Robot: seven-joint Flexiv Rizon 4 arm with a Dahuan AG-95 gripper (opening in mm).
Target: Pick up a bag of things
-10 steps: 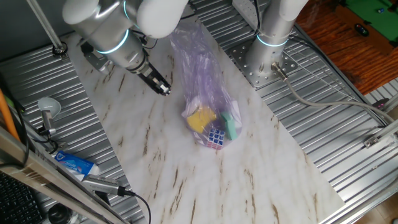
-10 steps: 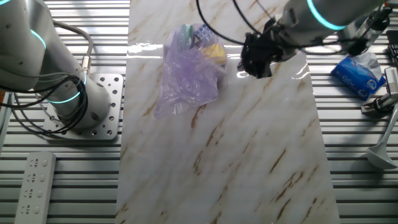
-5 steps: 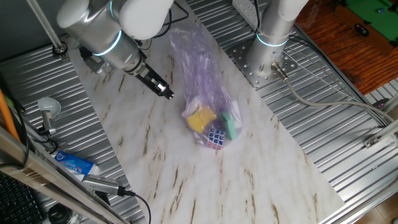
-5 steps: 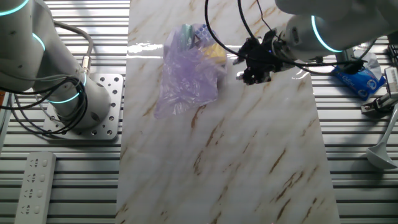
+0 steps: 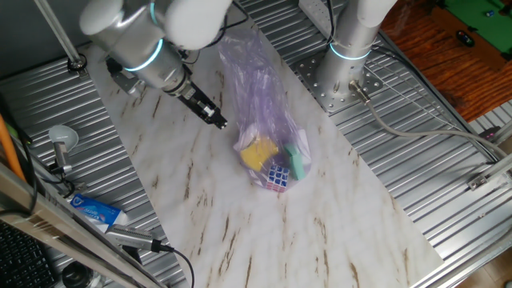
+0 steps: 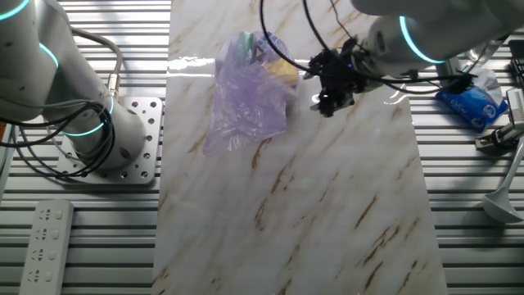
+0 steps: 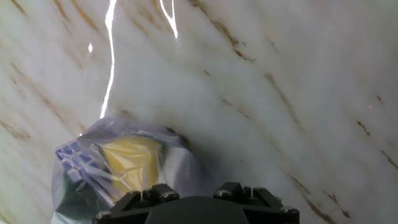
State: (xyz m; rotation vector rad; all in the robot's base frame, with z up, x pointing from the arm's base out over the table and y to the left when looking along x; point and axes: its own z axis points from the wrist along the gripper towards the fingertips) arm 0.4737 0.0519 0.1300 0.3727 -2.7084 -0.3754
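Observation:
The bag of things [image 5: 264,112] is a long crinkly pale-purple plastic bag lying on the marble board. A yellow block [image 5: 258,152], a green piece [image 5: 296,160] and a puzzle cube [image 5: 278,178] show through its near end. It also shows in the other fixed view [image 6: 246,98] and at the lower left of the hand view [image 7: 124,165]. My gripper [image 5: 219,122] hangs low over the board just left of the bag, apart from it, and its fingers are partly open and empty. In the other fixed view the gripper [image 6: 326,103] is right of the bag. The hand view shows the black gripper body [image 7: 196,208].
A blue-and-white tissue pack lies off the board's left edge; it also shows in the other fixed view [image 6: 468,97]. A second arm's base [image 5: 344,76] stands beside the bag's far end. A metal ladle [image 5: 60,138] and a white power strip lie on the ribbed table.
My gripper has moved a little toward the bag and turned slightly. The bag has not moved.

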